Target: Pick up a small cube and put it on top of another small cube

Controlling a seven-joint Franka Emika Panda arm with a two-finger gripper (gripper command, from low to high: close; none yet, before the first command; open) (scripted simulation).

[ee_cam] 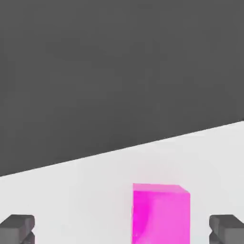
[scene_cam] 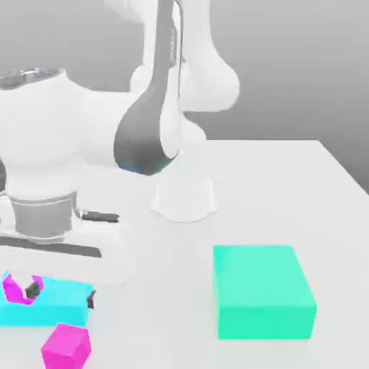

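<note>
Pink small cube point(ee_cam: 161, 212) sits dead ahead at twelve o'clock between my fingers point(ee_cam: 17, 228), spread wide, gripping nothing, on the worktop point(ee_cam: 86, 190).

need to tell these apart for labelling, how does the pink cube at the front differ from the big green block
Colour: the pink cube is magenta, the green block is teal-green. Size: the pink cube is far smaller than the green block. Shape: the pink cube is about equal on all sides, the green block is wide and flat-topped. Place: the pink cube sits at the exterior view's left, the green block at its right. Both rest on the white table, untouched.
</note>
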